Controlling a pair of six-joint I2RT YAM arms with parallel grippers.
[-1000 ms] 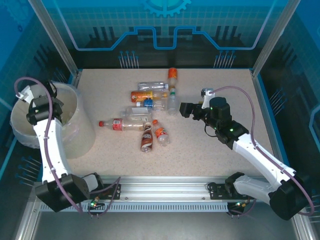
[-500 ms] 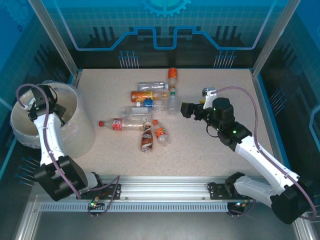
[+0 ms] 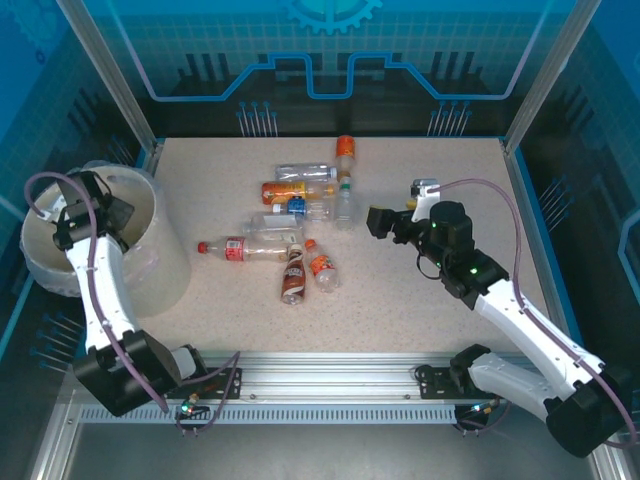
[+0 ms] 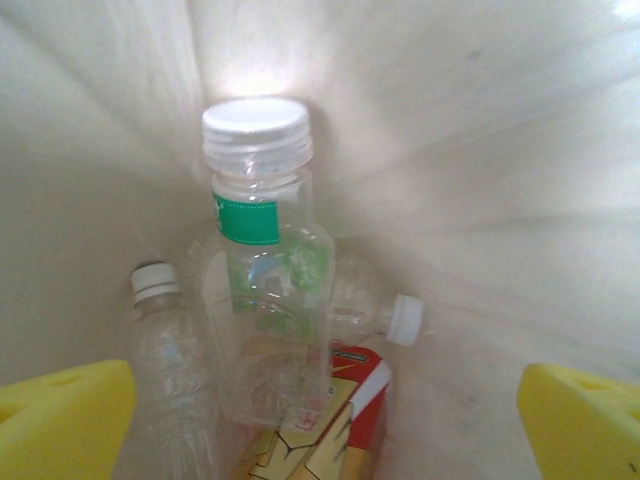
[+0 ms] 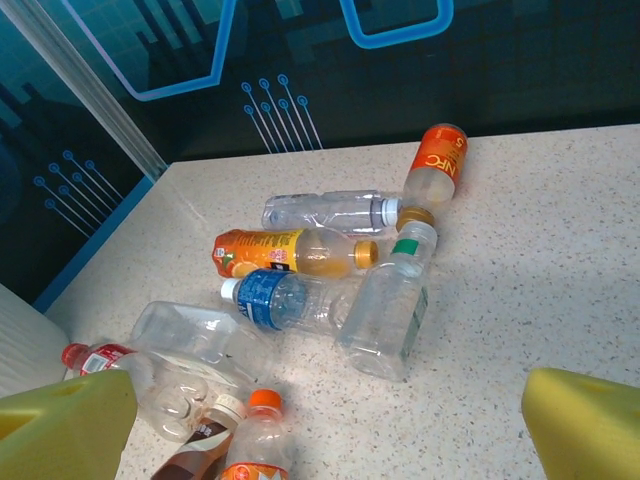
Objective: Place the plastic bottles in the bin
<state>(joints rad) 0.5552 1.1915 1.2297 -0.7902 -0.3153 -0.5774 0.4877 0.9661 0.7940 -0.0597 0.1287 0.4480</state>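
Edging a little toward 3 o'clock since a second ago, the right gripper is hovering just beside the pile of plastic bottles, while the left gripper is turning slightly over the bin at the 9 o'clock edge of the bench. Both grippers are standing wide open and holding nothing. Under the left one, a green-labelled bottle and a few others are already lying in the bin. The right arm seems to be lining up on the clear green-banded bottle at the pile's 3 o'clock side. It should be closing squarely across that bottle's body and avoiding the neighbours lying close against it, since smooth round plastic is likely to roll.
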